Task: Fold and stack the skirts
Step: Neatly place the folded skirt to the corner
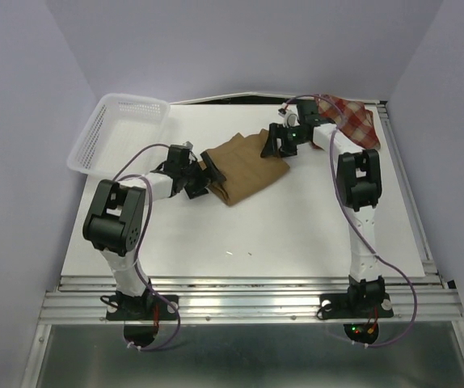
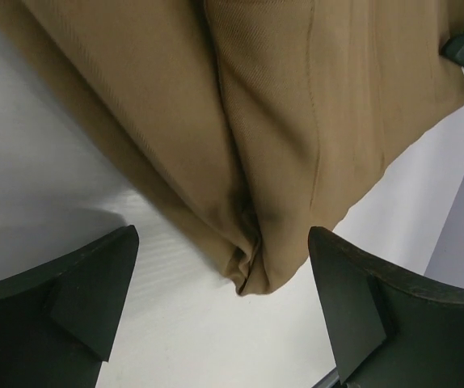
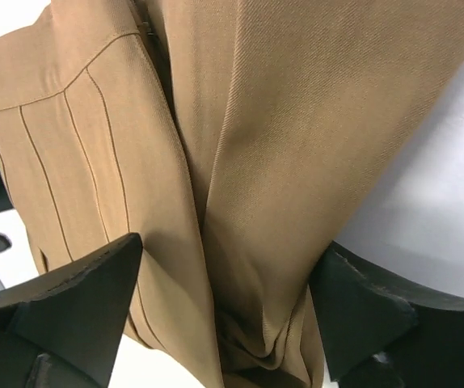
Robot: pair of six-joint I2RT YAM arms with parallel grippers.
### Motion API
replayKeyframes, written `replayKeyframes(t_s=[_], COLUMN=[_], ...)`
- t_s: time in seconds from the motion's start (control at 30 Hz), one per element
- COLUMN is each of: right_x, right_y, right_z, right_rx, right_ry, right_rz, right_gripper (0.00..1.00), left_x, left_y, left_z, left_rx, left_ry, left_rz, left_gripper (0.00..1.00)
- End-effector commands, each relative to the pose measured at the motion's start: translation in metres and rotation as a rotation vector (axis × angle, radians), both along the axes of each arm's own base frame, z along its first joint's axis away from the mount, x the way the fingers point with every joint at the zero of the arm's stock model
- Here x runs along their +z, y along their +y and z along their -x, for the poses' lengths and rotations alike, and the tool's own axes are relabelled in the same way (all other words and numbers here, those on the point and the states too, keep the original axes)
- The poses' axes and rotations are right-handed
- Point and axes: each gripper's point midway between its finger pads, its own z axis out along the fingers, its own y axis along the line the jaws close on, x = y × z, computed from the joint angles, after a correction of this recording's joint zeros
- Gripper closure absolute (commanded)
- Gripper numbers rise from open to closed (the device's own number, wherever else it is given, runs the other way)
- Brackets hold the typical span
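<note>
Tan skirt (image 1: 246, 168), one end inside wide-spread left gripper (image 2: 222, 242), other inside wide-spread right gripper (image 3: 230, 246)

Skirts: 2. One tan skirt (image 1: 244, 166) at centre frame, one plaid skirt (image 1: 353, 121) at upper right, red and cream.
Basket: 1. White mesh basket (image 1: 135, 99), upper left.
Arms: 2. Left arm (image 1: 119, 214) lower left, right arm (image 1: 361, 182) right of centre.
Claws: 2. Left claw (image 1: 204, 182), right claw (image 1: 274, 145), 2 dark fingers (image 2: 78, 299) each.
Tabletop: 1. White tabletop (image 1: 297, 230).
</note>
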Motion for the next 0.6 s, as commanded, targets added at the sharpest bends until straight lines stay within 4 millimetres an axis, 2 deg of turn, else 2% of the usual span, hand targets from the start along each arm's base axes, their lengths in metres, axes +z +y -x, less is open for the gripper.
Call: replayKeyframes(t_s=[0.0, 0.07, 0.17, 0.2, 0.3, 0.33, 0.37, 0.4, 0.43, 0.47, 0.5, 0.53, 0.57], right_x=[-0.021, -0.019, -0.013, -0.007, 0.003, 0.010, 0.011, 0.015, 0.022, 0.027, 0.029, 0.035, 0.036], right_y=[0.011, 0.010, 0.010, 0.011, 0.010, 0.011, 0.010, 0.010, 0.009, 0.009, 0.007, 0.002, -0.002], right_z=[0.007, 0.005, -0.001, -0.004, -0.015, -0.019, -0.021, -0.023, -0.025, -0.030, -0.031, -0.037, -0.040], right_rx=[0.022, 0.017, 0.008, 0.003, -0.006, -0.009, -0.013, -0.015, -0.022, -0.028, -0.029, -0.052, -0.058], right_ry=[0.039, 0.027, -0.004, -0.022, -0.085, -0.112, -0.123, -0.141, -0.162, -0.190, -0.208, -0.240, -0.264], right_rz=[0.017, 0.024, 0.019, 0.015, 0.021, 0.019, 0.020, 0.019, 0.023, 0.026, 0.036, 0.066, 0.092], right_gripper=[0.20, 0.26, 0.39, 0.42, 0.58, 0.67, 0.72, 0.76, 0.82, 0.93, 0.98, 0.99, 0.99], left_x=[-0.002, -0.002, 0.003, 0.002, 0.006, 0.011, 0.014, 0.025, 0.024, 0.027, 0.037, 0.032, 0.038], left_y=[-0.001, -0.003, -0.014, -0.021, -0.034, -0.043, -0.047, -0.055, -0.061, -0.070, -0.078, -0.085, -0.090], left_z=[-0.027, -0.033, -0.046, -0.052, -0.060, -0.067, -0.071, -0.079, -0.083, -0.083, -0.090, -0.090, -0.094], left_rx=[0.059, 0.057, 0.043, 0.032, 0.005, -0.008, -0.023, -0.035, -0.051, -0.072, -0.081, -0.093, -0.092], left_ry=[-0.022, -0.029, -0.057, -0.067, -0.085, -0.110, -0.130, -0.165, -0.175, -0.188, -0.213, -0.204, -0.213], left_rz=[-0.043, -0.039, -0.023, -0.014, 0.009, 0.014, 0.011, 0.017, 0.014, 0.013, 0.023, 0.023, 0.034], left_gripper=[0.02, 0.02, 0.10, 0.19, 0.37, 0.41, 0.51, 0.57, 0.61, 0.64, 0.67, 0.67, 0.66])
